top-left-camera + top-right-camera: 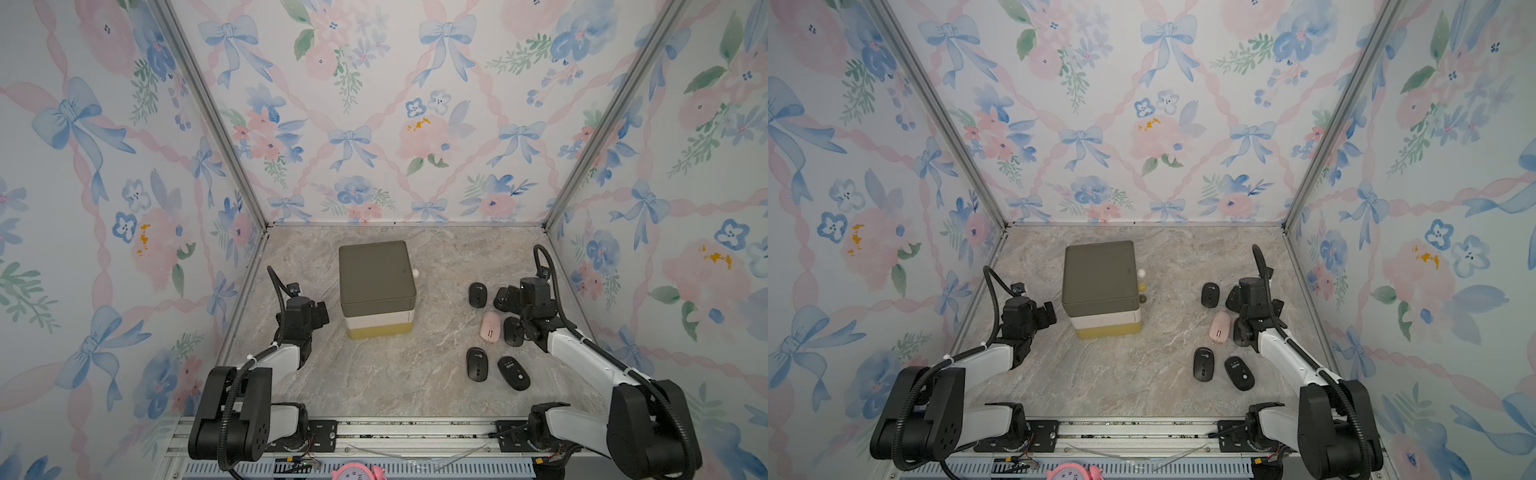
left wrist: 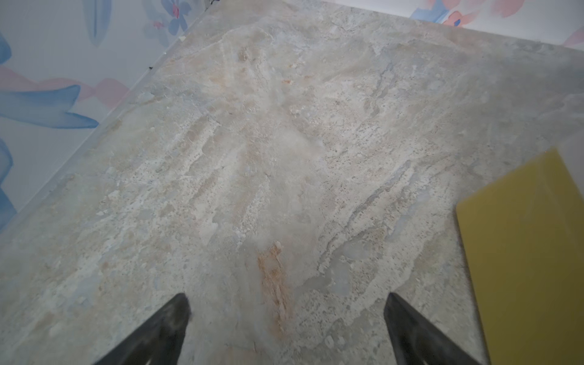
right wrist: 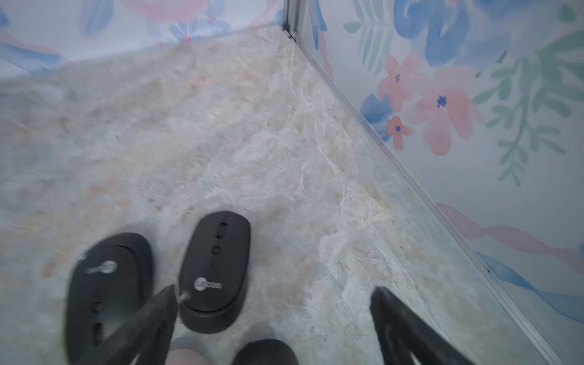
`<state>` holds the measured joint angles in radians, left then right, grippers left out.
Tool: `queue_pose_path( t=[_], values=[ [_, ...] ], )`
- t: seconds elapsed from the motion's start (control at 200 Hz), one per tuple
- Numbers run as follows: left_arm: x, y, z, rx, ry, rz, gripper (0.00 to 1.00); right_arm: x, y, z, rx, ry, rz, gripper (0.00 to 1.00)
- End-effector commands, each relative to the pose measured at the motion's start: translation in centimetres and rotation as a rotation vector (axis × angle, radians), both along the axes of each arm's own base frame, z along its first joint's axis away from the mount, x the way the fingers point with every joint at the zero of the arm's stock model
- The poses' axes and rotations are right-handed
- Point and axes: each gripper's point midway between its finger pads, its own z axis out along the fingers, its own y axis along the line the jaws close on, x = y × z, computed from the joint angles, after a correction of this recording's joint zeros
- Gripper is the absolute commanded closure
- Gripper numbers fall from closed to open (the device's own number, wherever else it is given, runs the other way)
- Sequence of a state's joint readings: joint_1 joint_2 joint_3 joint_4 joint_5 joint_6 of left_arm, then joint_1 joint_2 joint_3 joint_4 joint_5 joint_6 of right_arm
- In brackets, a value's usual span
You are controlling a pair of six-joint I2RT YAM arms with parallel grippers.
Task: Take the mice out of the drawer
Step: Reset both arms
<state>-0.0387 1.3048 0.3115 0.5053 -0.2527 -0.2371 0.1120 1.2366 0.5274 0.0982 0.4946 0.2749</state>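
The drawer unit (image 1: pixel 376 274) (image 1: pixel 1100 270) stands mid-table as a stack of green, white and yellow levels, all pushed in. Several black mice (image 1: pixel 478 295) (image 1: pixel 477 363) (image 1: pixel 514 372) and a pink mouse (image 1: pixel 490 326) (image 1: pixel 1220 326) lie on the table to its right. My right gripper (image 1: pixel 530 297) (image 3: pixel 275 290) hangs open over the far mice, with nothing between its fingers. One black mouse (image 3: pixel 215 271) lies beside a fingertip (image 3: pixel 167 300), another (image 3: pixel 107 290) further out. My left gripper (image 1: pixel 301 311) (image 2: pixel 287 297) is open and empty, left of the yellow level (image 2: pixel 521 252).
Small round knobs (image 1: pixel 1142 286) stick out of the drawer unit's right side. Floral walls close in the marble table (image 1: pixel 395 386) on three sides; the right wall (image 3: pixel 474 158) is close to my right gripper. A rail (image 1: pixel 415 432) runs along the front edge.
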Motion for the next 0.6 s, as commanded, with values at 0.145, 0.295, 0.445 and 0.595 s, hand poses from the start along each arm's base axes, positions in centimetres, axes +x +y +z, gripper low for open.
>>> queue_pose_path(
  t=[0.145,0.295,0.445,0.595],
  values=[
    [2.6,-2.4,5.3,0.13,-0.361,-0.199,0.02,4.5,2.9,1.8,-0.07,-0.28,0.284,0.04],
    [3.4,-1.9,4.0,0.125,-0.326,-0.173,0.02,5.7,2.7,-0.4,-0.027,-0.322,0.304,0.04],
    [3.7,-1.4,3.9,0.122,-0.318,-0.138,0.02,5.8,3.2,-0.7,-0.048,-0.284,0.318,0.04],
    [3.8,-1.6,3.9,0.141,-0.314,-0.139,0.02,5.9,3.9,-0.9,-0.044,-0.255,0.356,0.04]
  ],
)
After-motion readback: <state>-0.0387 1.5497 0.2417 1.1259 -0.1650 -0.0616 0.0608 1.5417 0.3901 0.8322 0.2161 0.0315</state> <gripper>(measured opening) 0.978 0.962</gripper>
